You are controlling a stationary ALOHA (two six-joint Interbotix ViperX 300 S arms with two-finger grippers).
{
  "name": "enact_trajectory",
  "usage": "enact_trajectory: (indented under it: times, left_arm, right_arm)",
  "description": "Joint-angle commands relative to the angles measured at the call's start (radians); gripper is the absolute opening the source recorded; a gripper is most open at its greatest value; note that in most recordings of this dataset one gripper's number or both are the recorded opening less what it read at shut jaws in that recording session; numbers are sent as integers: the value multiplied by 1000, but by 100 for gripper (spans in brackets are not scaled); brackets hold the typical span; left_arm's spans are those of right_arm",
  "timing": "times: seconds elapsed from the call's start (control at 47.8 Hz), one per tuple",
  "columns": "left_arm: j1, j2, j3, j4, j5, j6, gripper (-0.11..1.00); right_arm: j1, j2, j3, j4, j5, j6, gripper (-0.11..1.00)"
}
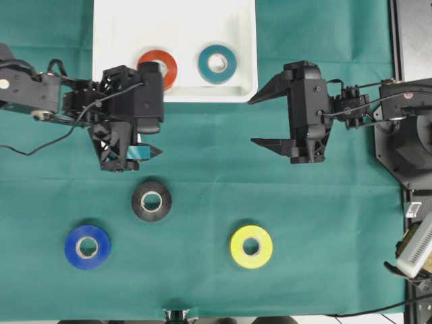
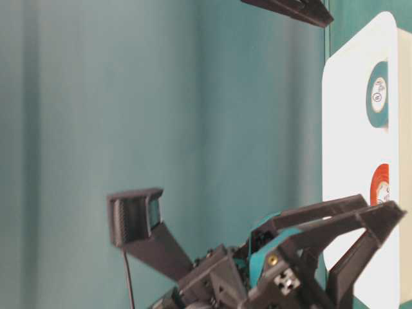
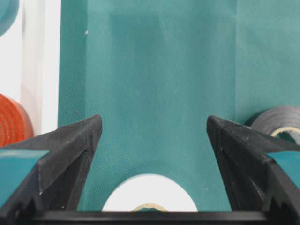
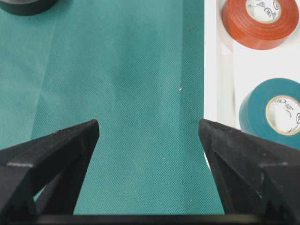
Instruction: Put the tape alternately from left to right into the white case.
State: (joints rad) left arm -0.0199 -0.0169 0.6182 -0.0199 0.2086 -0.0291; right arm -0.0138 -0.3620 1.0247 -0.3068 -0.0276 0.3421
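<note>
A: Where's your next roll?

B: The glossy white ring-shaped tape roll (image 3: 150, 200) lies flat on the green bench, bottom centre of the left wrist view, between your left end effector (image 3: 150, 154)'s wide-open, empty jaws.

A: And the right end effector (image 1: 270, 120)?

B: Open, empty, farther away.

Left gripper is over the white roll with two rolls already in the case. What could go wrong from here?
1. The white roll sits at the very bottom edge of the left wrist view and is hidden under the left gripper from overhead, so the open jaws may close off-centre and tip it.
2. The black roll lies close by; a finger could nudge it.
3. The red-orange roll and teal roll sit near the white case's front rim, crowding the drop.
</note>
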Motion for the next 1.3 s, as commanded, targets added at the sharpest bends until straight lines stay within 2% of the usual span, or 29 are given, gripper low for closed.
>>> enact_trajectory:
  times: [0.0,0.314,0.753,0.982,1.275]
  left_arm:
    - [-3,-44,11,-2,-44,3,94]
    - [-3,-86,84,-2,-146,0,94]
    - [-3,-87,86,-2,-150,0,94]
    - [-3,-84,87,-2,-150,0,94]
    - [-3,-86,87,-2,-150,0,94]
  right_arm:
    - [2,3,-23,3,-9,2,66]
    - [2,26,-32,3,-11,2,66]
    - [9,34,-40,2,-28,17,66]
    - [60,97,-84,3,-32,49,66]
    - [164,204,-181,3,-29,52,66]
